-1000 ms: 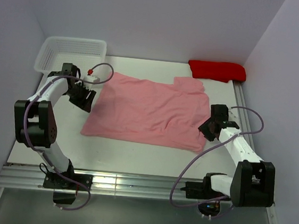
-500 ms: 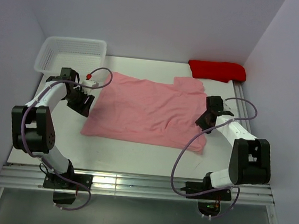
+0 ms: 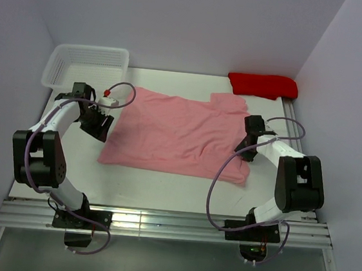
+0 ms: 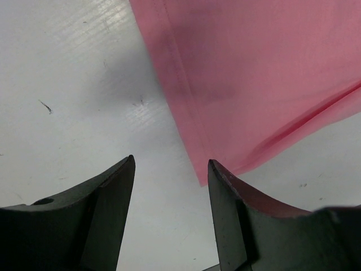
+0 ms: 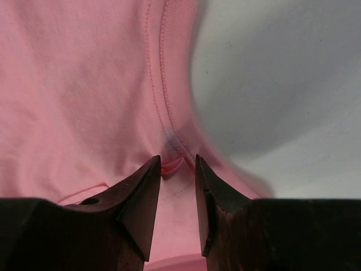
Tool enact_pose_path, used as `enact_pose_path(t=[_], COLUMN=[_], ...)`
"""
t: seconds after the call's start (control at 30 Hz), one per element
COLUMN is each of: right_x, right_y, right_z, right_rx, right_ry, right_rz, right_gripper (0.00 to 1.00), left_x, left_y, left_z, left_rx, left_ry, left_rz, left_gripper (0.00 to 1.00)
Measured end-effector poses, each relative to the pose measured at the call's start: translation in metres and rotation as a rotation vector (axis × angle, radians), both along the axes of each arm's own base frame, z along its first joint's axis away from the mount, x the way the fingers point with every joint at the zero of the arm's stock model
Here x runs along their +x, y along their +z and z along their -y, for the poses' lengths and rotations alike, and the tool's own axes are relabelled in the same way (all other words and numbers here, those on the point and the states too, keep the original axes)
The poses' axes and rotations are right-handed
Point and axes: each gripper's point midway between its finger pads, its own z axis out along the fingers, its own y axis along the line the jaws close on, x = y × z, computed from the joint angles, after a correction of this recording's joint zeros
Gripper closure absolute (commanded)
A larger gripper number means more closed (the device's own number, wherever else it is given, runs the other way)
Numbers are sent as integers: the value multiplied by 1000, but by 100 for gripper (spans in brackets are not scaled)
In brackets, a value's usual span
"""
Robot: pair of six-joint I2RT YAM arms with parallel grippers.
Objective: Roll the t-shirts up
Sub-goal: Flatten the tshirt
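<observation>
White table point(image 3: 163, 185) fills the floor of a small booth with pale purple walls point(image 3: 180, 19). At the far left corner sits a white basket point(image 3: 89, 49) full of little holes. At the far right corner lies a bunched red cloth point(image 3: 263, 85). The pink t-shirt point(image 3: 175, 131) is spread out flat in the middle of the table, between the two arms. One sleeve points toward the red cloth but does not touch it.

The left claw point(image 3: 100, 122) is at the left edge of the t-shirt, near the basket. In its own camera the left claw point(image 4: 170, 169) is spread wide. Mostly bare white table shows between its two dark fingers point(image 4: 115, 192). The hem of the t-shirt point(image 4: 254, 73) runs past it, and one corner of the cloth ends just beside the right-hand finger. This claw holds nothing.

The right claw point(image 3: 248, 141) is on the right edge of the t-shirt. In its own camera the right claw point(image 5: 177, 164) is almost closed, with only a thin gap. It points down at the t-shirt point(image 5: 73, 84) next to a stitched seam. A tiny bump of pink cloth sits between the tips. It is not clear whether the fingers are really squeezing it.
</observation>
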Motion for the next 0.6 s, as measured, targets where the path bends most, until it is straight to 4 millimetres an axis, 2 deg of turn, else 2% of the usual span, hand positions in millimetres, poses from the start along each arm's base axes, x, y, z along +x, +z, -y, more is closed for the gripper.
enact_pose_path(t=[0.13, 0.27, 0.6], right_x=[0, 0, 1], right_y=[0, 1, 24], right_z=[-2, -5, -6], right_rx=[-5, -6, -2], right_ry=[11, 19, 23], right_rz=[0, 4, 66], right_gripper=[71, 75, 75], left_x=[-6, -10, -22], left_y=[-3, -6, -11], left_z=[-1, -1, -2], left_rx=[4, 10, 18], left_ry=[1, -4, -35], left_rz=[-15, -28, -53], left_gripper=[40, 40, 40])
